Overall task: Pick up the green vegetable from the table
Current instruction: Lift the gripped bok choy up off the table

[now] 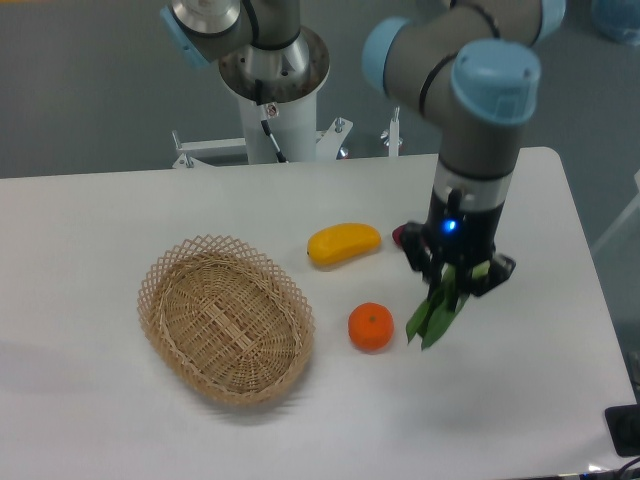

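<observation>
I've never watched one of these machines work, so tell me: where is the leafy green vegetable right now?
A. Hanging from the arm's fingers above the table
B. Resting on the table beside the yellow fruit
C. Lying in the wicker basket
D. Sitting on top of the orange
A. The green vegetable hangs leaves-down from the gripper, clear of the table.
</observation>
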Tool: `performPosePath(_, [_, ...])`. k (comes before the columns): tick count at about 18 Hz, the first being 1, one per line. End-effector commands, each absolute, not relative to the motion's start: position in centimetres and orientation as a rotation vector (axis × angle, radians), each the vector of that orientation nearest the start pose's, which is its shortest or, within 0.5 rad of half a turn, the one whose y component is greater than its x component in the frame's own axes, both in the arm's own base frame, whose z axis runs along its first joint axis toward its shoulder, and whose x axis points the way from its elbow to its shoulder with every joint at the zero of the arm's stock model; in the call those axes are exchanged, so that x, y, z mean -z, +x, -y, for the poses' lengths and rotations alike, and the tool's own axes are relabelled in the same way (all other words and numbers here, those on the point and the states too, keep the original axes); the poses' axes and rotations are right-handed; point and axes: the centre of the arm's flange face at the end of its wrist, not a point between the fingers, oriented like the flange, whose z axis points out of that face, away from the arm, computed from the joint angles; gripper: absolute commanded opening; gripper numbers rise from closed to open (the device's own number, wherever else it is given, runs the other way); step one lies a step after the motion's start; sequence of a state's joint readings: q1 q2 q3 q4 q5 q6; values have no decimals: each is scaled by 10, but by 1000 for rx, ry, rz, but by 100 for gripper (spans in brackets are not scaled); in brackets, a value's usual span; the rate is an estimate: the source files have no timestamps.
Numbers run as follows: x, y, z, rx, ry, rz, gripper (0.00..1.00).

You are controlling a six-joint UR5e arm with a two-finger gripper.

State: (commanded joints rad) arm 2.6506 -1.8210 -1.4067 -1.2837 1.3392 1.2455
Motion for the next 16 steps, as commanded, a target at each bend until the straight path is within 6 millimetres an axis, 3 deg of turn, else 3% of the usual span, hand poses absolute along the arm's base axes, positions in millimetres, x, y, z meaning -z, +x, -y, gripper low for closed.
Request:
performPosePath(6, [-474,-474,-403,-114,-2845,-352,34])
performPosePath(16, [-474,-475,-402,-118,-2851,-354,34])
